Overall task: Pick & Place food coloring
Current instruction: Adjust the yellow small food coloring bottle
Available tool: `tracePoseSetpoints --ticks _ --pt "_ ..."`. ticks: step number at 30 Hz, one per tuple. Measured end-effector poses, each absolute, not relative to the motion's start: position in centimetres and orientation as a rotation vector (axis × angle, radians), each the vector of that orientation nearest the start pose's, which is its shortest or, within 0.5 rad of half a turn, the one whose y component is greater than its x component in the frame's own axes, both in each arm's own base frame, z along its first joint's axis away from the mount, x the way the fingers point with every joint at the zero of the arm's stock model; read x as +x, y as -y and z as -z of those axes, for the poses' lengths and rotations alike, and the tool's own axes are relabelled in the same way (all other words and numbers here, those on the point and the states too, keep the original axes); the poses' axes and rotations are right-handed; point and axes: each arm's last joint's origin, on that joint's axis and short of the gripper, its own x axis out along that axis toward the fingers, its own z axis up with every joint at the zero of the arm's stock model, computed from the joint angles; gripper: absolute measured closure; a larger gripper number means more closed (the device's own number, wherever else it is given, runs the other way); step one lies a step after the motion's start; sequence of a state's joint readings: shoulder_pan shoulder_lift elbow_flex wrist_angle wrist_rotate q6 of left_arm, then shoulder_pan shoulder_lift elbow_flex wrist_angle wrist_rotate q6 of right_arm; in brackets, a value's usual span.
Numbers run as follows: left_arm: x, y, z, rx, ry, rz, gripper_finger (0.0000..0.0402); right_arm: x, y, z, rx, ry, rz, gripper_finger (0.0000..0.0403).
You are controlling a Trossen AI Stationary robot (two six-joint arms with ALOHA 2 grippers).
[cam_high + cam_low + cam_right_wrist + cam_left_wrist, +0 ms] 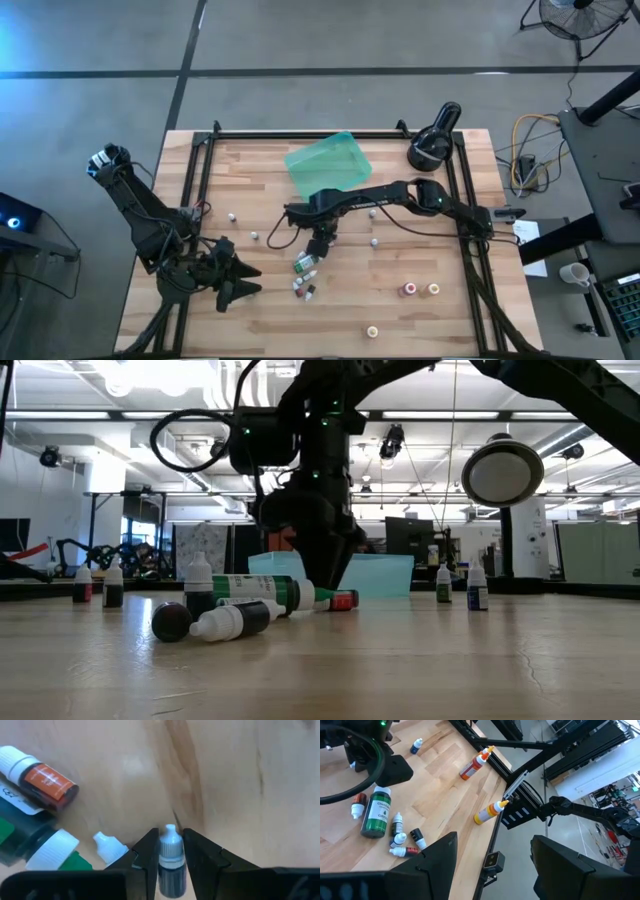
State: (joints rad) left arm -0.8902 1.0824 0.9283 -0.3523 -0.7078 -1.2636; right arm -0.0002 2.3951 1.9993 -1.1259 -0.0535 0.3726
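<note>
While the right tool (171, 857) hangs low over the middle of the wooden surface (400, 320), its two dark fingers (145, 857) stand on either side of a small white-capped bottle (170, 860), not yet closed on the bottle's body, so the tool is not yet grasping it; the bottle lies in line with the fingers, cap pointing away from the wrist. Just beside the tool lies another little bottle (111, 847) with a white cap; a bit farther out on that same side is an orange-labelled bottle (40, 776) lying on its side, and next to it a larger green bottle (35, 852) with a white label, also lying down. In the high view this cluster of bottles (305, 278) sits directly under and just past the tool toward the front edge; a few lone bottles (232, 216) stand apart farther off. The teal tray (328, 164) lies behind the right arm, well apart from the tool, and a black round lamp (432, 145) sits at the far right corner. Three more bottles (408, 289) rest toward the front right, well apart from the tool. The left tool (235, 280) waits at the front left of the surface, fingers spread wide and grasping nothing.
</note>
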Motion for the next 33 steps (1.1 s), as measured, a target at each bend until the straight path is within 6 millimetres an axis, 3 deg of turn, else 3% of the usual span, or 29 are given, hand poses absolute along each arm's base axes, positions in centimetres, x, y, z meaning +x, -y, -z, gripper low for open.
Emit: tracePoseSetpoints --ticks 25,33 --pt "15.7 16.4 -31.5 -0.938 -0.401 -0.078 0.0177 46.3 0.1 -14.5 0.438 -1.543 0.304 0.0354" --pt "15.7 16.4 -31.5 -0.956 -0.401 -0.082 0.0177 47.1 -0.1 -15.4 0.411 -1.476 0.308 0.0355"
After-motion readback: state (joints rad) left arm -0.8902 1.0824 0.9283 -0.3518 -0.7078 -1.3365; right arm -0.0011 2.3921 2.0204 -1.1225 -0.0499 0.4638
